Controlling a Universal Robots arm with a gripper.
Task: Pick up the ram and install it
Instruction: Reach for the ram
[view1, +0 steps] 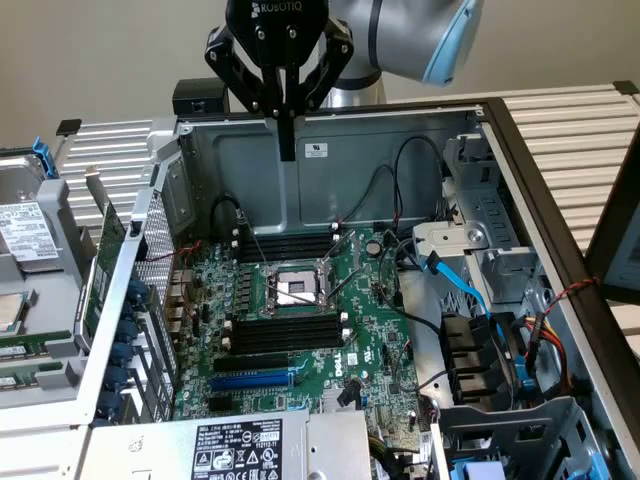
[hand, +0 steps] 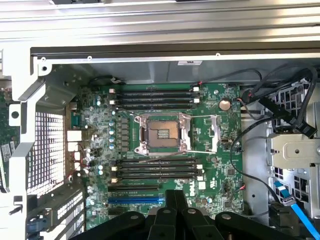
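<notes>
Exterior view: "ROBOTIQ" on end effector (view1: 288, 140). Fingers pinched shut, nothing held. It points down above the motherboard in open PC case (view1: 350, 175). Slatted tabletop (view1: 570, 125), beige wall behind. Ram (view1: 25, 346): thin green stick, apparently outside case at exterior view's left edge.
Wrist view: end effector (hand: 175, 196) above motherboard (hand: 215, 170).

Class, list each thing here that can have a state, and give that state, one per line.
Case: open, side panel off.
Memory slots: all empty.
CPU socket: bare, no cooler fitted.
Blue slot: empty.
Gripper: shut, holding nothing, above the case.
</notes>
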